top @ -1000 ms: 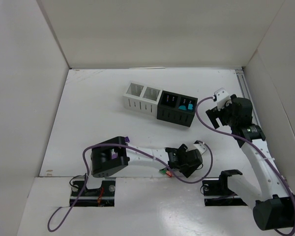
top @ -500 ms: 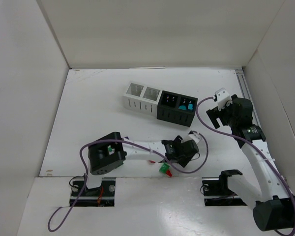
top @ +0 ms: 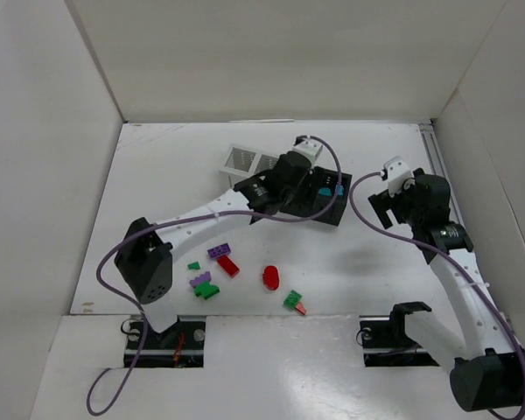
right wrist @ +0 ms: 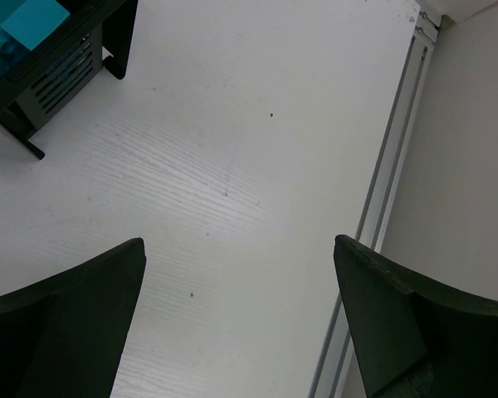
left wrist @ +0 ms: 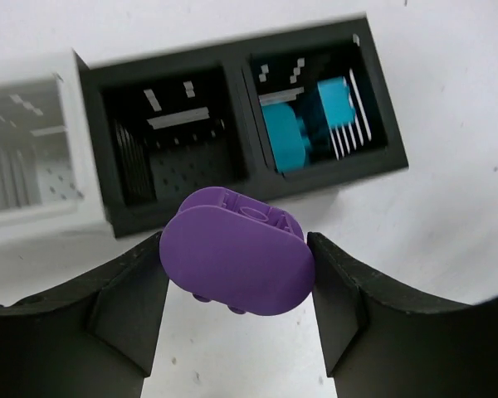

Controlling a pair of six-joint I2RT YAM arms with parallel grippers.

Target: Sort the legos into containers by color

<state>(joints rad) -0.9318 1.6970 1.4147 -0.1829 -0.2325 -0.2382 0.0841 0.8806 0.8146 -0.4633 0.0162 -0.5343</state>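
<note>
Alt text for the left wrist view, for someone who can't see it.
A purple oval lego is pinched between the left gripper's black fingers, close to the containers. One black cup looks empty; the next holds teal legos.

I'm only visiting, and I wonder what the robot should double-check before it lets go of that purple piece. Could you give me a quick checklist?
1. Purple oval pinched in the left gripper: ok.
2. Empty black cup ahead holds no other color: ok.
3. Oval directly above that cup's opening: cannot tell; the left wrist view shows it at the cup's near wall.
4. Neighboring black cup holds only teal pieces: ok.
5. Right gripper open, empty and off to the side: ok.
</note>
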